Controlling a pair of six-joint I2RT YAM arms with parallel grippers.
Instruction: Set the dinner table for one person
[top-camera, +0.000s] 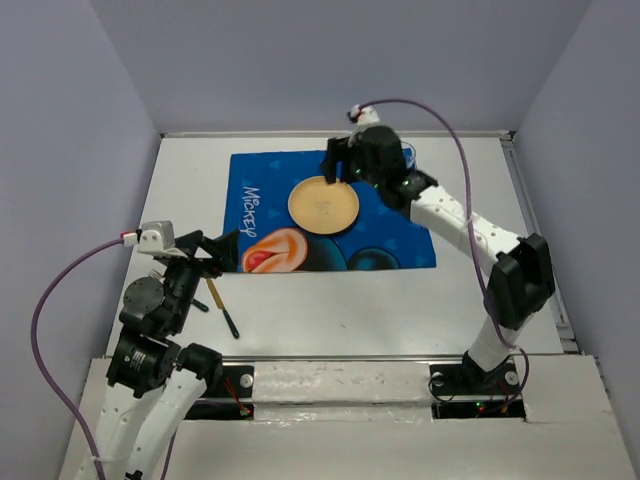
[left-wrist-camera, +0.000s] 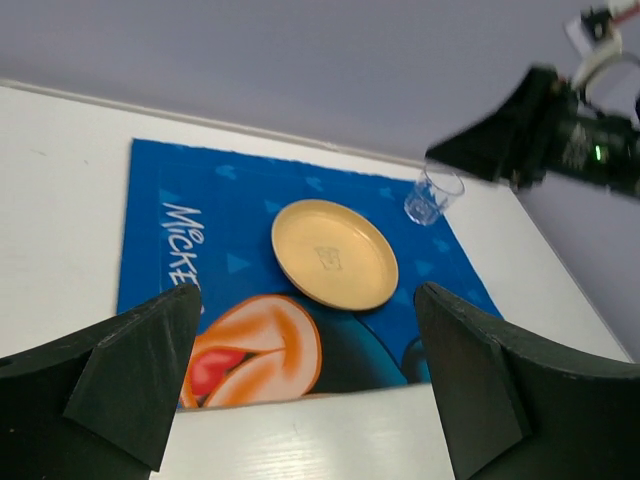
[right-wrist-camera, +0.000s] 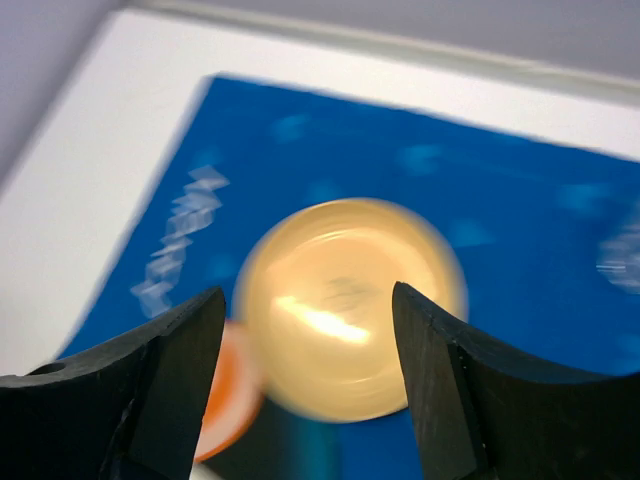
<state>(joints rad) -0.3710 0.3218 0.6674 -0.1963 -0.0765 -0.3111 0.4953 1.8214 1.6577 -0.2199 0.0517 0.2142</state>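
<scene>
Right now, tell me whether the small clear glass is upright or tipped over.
Upright. In the left wrist view the glass stands on its base, rim up, by the far corner of the blue mat.

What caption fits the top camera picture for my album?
Open right hand poised by the gold plate on the blue Mickey mat.

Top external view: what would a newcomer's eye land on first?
The bright blue Mickey mat on the white dinner table, with a golden plate on it. The right gripper hovers open above the plate, and a clear glass stands near the mat's far right corner.
</scene>
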